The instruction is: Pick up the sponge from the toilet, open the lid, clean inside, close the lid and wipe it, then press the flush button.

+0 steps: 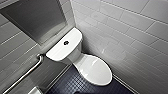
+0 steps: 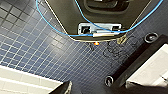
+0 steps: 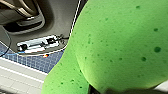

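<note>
The white toilet stands in the corner with its oval lid down over the bowl. A dark round flush button sits in the middle of the flat tank top. In the right wrist view the bright green sponge looms very close, bent and squeezed, and my right gripper is shut on it. My left gripper hangs over the dark blue floor with one dark fingertip visible and nothing in it; it stands open.
Pale tiled walls close in on both sides of the toilet. A metal grab bar runs along the left wall below a grey recess. Dark blue mosaic floor lies in front. My base with a blue cable is near the left arm.
</note>
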Controlling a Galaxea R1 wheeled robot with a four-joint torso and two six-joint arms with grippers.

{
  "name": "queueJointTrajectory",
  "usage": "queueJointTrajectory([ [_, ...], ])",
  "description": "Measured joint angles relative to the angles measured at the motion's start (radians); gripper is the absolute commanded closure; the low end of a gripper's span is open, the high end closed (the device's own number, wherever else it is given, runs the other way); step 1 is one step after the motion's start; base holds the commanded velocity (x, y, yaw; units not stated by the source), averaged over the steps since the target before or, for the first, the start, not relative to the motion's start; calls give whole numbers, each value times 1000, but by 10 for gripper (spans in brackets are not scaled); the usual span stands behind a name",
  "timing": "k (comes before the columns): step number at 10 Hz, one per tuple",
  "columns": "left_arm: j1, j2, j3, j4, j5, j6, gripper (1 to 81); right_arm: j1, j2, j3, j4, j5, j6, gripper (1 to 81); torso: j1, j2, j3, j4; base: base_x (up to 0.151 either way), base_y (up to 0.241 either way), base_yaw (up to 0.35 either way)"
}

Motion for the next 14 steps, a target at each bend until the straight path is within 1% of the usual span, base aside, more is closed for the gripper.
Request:
queueJointTrajectory([
  [2, 1, 0, 0, 0, -1, 0, 10, 8, 91, -120, -15, -73, -2, 811, -1, -1, 0, 0, 0, 0, 0],
  [3, 2, 0, 0, 0, 0, 0, 10, 4, 134, -146, -41, -109, -9, 811, -1, -1, 2, -3, 0, 0, 0],
  [4, 4, 0, 0, 0, 2, 0, 10, -3, 160, -152, -66, -142, -17, 811, -1, 0, 14, -15, 0, 0, 0],
  [5, 3, 0, 0, -1, 0, 0, 10, -17, 166, -152, -75, -152, -23, 811, -1, 0, 40, -33, 0, 0, 0],
  [8, 7, 3, -1, -1, -13, 0, 10, -29, 157, -170, -90, -133, -23, 811, -1, 0, 141, -84, 0, 0, 0],
  [9, 8, 2, -1, -1, -13, 0, 10, -29, 166, -170, -104, -130, -23, 811, -2, -1, 171, -96, 0, 0, 0],
  [10, 7, 2, -1, -1, -14, 0, 10, -30, 186, -167, -119, -133, -23, 811, -3, -1, 180, -98, 0, 0, 0],
  [11, 13, 2, -1, -1, -11, 0, 10, -42, 191, -164, -127, -138, -23, 811, -3, -1, 189, -87, 0, 0, 0],
  [12, 14, 2, -1, -1, -13, 0, 10, -48, 188, -165, -130, -137, -23, 811, -3, -1, 193, -59, 0, 0, 0],
  [14, 25, 2, -2, -1, -13, 0, 10, -40, 176, -170, -131, -131, -23, 811, -3, -1, 203, 3, 0, 0, 0],
])
